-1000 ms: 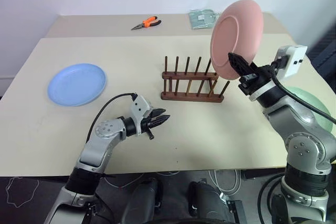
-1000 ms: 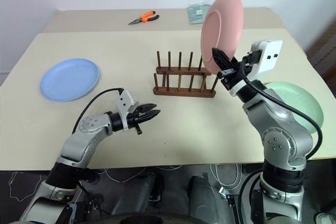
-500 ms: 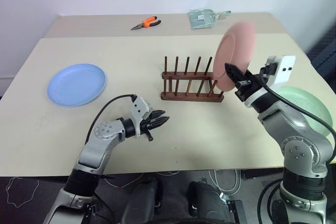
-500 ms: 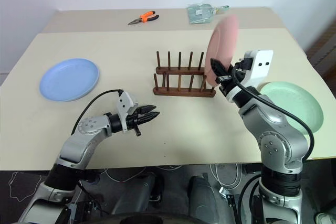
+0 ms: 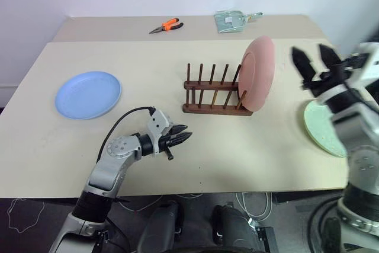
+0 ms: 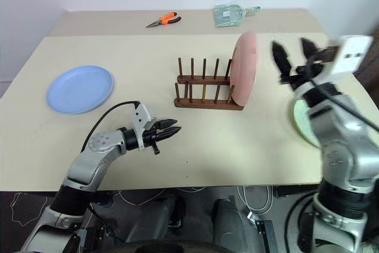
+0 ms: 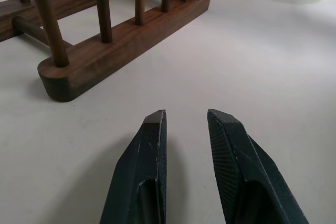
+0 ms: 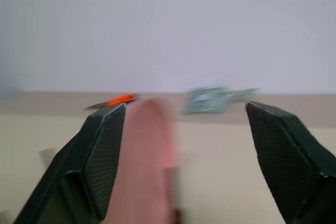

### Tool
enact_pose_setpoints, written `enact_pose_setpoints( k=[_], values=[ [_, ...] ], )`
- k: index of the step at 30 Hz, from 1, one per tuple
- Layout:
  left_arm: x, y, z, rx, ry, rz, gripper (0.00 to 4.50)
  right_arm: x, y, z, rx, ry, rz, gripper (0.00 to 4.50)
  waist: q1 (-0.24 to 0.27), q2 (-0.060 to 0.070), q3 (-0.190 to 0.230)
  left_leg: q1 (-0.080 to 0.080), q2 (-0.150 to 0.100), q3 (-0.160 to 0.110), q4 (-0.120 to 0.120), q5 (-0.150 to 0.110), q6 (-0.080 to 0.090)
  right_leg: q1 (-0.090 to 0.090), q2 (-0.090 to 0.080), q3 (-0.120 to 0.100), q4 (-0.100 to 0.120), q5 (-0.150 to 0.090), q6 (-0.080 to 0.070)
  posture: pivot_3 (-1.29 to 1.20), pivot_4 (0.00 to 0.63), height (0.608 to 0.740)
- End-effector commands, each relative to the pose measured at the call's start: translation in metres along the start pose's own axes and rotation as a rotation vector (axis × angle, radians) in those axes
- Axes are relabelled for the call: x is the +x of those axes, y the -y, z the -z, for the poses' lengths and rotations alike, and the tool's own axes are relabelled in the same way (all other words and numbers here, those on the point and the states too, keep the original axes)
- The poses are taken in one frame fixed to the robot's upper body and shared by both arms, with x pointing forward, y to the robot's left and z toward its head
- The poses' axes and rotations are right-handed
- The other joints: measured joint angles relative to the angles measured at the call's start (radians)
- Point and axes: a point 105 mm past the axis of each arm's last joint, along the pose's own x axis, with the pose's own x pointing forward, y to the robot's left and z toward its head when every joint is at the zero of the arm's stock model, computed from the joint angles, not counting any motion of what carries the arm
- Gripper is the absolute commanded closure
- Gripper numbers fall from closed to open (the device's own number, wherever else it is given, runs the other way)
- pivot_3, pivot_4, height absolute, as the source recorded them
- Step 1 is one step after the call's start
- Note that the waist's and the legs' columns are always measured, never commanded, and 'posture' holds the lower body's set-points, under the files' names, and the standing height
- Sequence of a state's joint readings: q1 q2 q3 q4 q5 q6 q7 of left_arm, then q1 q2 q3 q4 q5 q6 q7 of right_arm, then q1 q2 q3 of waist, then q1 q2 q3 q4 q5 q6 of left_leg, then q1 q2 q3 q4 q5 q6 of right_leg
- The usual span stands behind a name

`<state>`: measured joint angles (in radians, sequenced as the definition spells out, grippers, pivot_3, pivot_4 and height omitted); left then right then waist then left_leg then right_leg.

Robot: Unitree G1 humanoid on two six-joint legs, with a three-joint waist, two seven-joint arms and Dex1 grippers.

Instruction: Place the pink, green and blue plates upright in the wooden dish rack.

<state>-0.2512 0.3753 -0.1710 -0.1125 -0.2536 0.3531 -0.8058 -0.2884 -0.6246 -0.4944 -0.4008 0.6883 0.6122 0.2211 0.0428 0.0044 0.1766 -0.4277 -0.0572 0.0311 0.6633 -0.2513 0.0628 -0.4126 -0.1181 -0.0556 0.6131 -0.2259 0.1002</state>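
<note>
Pink plate (image 5: 259,73) upright at right end of wooden dish rack (image 5: 214,94), right pincer (image 5: 315,62) released beside it, left pincer (image 5: 180,136) slightly parted, empty.

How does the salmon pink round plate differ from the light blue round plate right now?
The salmon pink round plate stands upright at the right end of the dark wooden peg rack; the light blue round plate lies flat on the beige table, far to the rack's left. Both are round, rimmed, and held by no pincer.

Pink plate (image 5: 257,73) upright in rack (image 5: 214,92); blue (image 5: 88,94), green (image 5: 323,127) flat.
</note>
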Motion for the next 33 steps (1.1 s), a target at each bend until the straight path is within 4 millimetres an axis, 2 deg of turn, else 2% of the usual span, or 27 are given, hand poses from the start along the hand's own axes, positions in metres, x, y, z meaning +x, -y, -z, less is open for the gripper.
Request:
enact_pose_setpoints(
  k=[1, 4, 6, 11, 14, 19, 20, 24, 26, 30, 33],
  values=[
    [0.003, 0.001, -0.009, 0.019, 0.040, 0.018, 3.30, -0.021, 0.028, 0.042, -0.260, -0.254, 0.041, 0.80, -0.002, 0.000, 0.000, 0.000, 0.000, 0.000, 0.000, 0.000, 0.000, 0.000, 0.000, 0.000, 0.000, 0.000, 0.000, 0.00, 0.150, 0.740],
    [0.005, 0.001, -0.009, 0.022, 0.040, 0.026, 3.30, -0.038, 0.033, 0.082, -0.469, -0.451, 0.004, 0.80, -0.010, 0.001, 0.000, 0.000, 0.000, 0.000, 0.000, 0.000, 0.000, 0.000, 0.000, 0.000, 0.000, 0.000, 0.000, 0.00, 0.150, 0.740],
    [0.005, 0.001, -0.009, 0.023, 0.040, 0.029, 3.30, -0.047, 0.035, 0.102, -0.542, -0.535, 0.002, 0.80, -0.018, 0.001, 0.000, 0.001, 0.001, 0.001, 0.000, 0.000, 0.000, 0.000, 0.000, 0.001, 0.001, 0.000, 0.000, 0.00, 0.150, 0.740],
    [0.005, 0.001, -0.010, 0.022, 0.041, 0.031, 3.30, -0.054, 0.043, 0.122, -0.603, -0.625, 0.042, 0.80, -0.029, 0.001, 0.000, 0.000, 0.001, 0.001, 0.000, 0.000, 0.000, -0.001, 0.000, 0.001, 0.001, -0.001, 0.000, 0.00, 0.150, 0.740],
    [0.003, 0.001, -0.010, 0.020, 0.039, 0.030, 3.30, -0.057, 0.050, 0.132, -0.588, -0.670, 0.077, 1.62, -0.028, 0.001, 0.000, 0.000, 0.001, 0.001, 0.000, 0.000, 0.000, 0.000, 0.000, 0.001, 0.000, -0.001, 0.000, 0.00, 0.150, 0.740],
    [0.002, 0.001, -0.009, 0.020, 0.036, 0.027, 3.30, -0.051, 0.050, 0.131, -0.576, -0.656, 0.076, 4.25, -0.028, 0.001, 0.000, 0.000, 0.001, 0.001, 0.000, 0.000, 0.000, 0.000, 0.000, 0.001, 0.000, -0.001, 0.001, 0.00, 0.150, 0.740],
    [0.002, 0.002, -0.009, 0.020, 0.035, 0.026, 3.30, -0.050, 0.049, 0.129, -0.564, -0.641, 0.078, 4.48, -0.028, 0.001, 0.000, 0.000, 0.001, 0.001, 0.000, 0.000, 0.000, 0.000, 0.000, 0.001, 0.000, -0.001, 0.001, 0.00, 0.150, 0.740],
    [-0.001, 0.002, -0.007, 0.017, 0.031, 0.022, 3.30, -0.033, 0.042, 0.102, -0.546, -0.500, 0.064, 4.48, -0.029, 0.001, 0.000, 0.000, 0.001, 0.001, 0.000, 0.000, 0.000, 0.000, 0.000, 0.001, 0.000, 0.000, 0.001, 0.00, 0.150, 0.740],
    [-0.001, 0.001, -0.007, 0.018, 0.029, 0.019, 3.30, -0.019, 0.038, 0.076, -0.542, -0.379, 0.076, 4.48, -0.030, 0.001, 0.001, 0.000, 0.001, 0.001, 0.000, 0.000, 0.000, 0.000, 0.000, 0.001, 0.000, 0.000, 0.001, 0.00, 0.150, 0.740],
    [-0.002, -0.003, -0.007, 0.021, 0.031, 0.006, 3.30, 0.009, 0.021, 0.009, -0.458, -0.077, 0.077, 4.48, -0.030, 0.002, 0.001, 0.000, 0.001, 0.001, 0.000, 0.000, 0.000, -0.001, 0.001, 0.001, 0.001, 0.000, 0.002, 0.00, 0.150, 0.740],
    [-0.003, -0.011, -0.010, 0.034, 0.044, -0.031, 3.30, 0.024, -0.014, -0.068, -0.197, 0.243, -0.028, 4.48, -0.032, 0.003, 0.002, 0.000, 0.001, 0.001, 0.000, 0.000, 0.000, -0.001, 0.001, 0.001, 0.001, 0.001, 0.004, 0.00, 0.150, 0.740]
  ],
)
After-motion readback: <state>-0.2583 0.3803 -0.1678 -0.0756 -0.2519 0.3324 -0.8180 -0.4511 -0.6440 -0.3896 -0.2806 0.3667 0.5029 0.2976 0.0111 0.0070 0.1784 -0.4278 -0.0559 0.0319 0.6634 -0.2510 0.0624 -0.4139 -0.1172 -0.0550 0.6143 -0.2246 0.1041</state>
